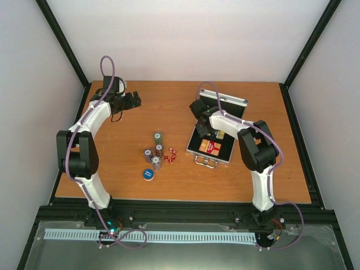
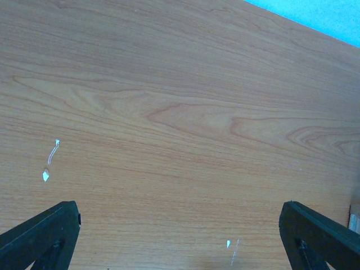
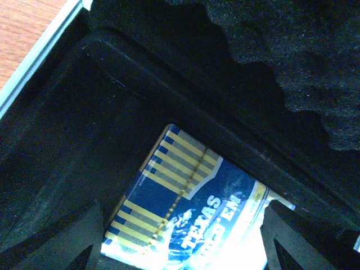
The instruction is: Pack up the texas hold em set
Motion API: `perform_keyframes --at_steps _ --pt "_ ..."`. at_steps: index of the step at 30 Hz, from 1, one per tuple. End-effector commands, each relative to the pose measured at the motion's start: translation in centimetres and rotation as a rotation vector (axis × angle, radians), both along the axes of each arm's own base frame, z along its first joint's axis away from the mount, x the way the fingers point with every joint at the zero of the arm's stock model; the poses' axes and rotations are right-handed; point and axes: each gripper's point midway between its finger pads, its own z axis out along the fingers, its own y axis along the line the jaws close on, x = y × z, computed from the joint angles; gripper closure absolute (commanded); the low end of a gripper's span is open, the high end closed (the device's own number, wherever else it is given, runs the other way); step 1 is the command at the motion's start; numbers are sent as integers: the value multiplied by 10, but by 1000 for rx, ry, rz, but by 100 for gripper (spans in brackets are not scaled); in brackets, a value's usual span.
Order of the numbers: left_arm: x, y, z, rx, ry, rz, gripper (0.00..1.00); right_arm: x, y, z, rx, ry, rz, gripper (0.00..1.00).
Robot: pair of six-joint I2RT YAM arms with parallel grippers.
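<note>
The silver case (image 1: 212,158) lies open at the table's right, its lid (image 1: 225,99) raised behind it. One red-yellow card box lies in its front part. My right gripper (image 1: 207,130) reaches into the case. In the right wrist view a blue and yellow Texas Hold'em box (image 3: 169,169) fills the gap of my right gripper (image 3: 184,211), just above the black lining (image 3: 84,112). Chip stacks (image 1: 156,151), red dice (image 1: 170,155) and a blue disc (image 1: 148,174) sit mid-table. My left gripper (image 1: 134,100) (image 2: 180,230) hangs open over bare wood at the back left.
Ridged black foam (image 3: 292,67) lines the lid right behind the box. A strip of wooden table (image 3: 28,28) shows beyond the case's silver edge. Walls close in the table on three sides.
</note>
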Motion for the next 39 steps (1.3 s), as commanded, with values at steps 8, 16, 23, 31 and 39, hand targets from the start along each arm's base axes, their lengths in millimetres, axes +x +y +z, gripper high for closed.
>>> perform_keyframes --at_steps 8,16,23,31,39 --pt "8 6 15 0 -47 6 0 -6 6 10 49 -14 89 17" --pt "8 7 15 -3 -38 -1 0 -25 58 54 206 8 280 17" --pt "7 6 13 -9 -22 3 0 -82 107 54 254 134 436 21" --pt "4 7 13 -8 -17 6 0 -131 162 27 293 237 551 26" --pt "-1 7 13 -12 -18 8 0 -124 175 6 282 268 592 29"
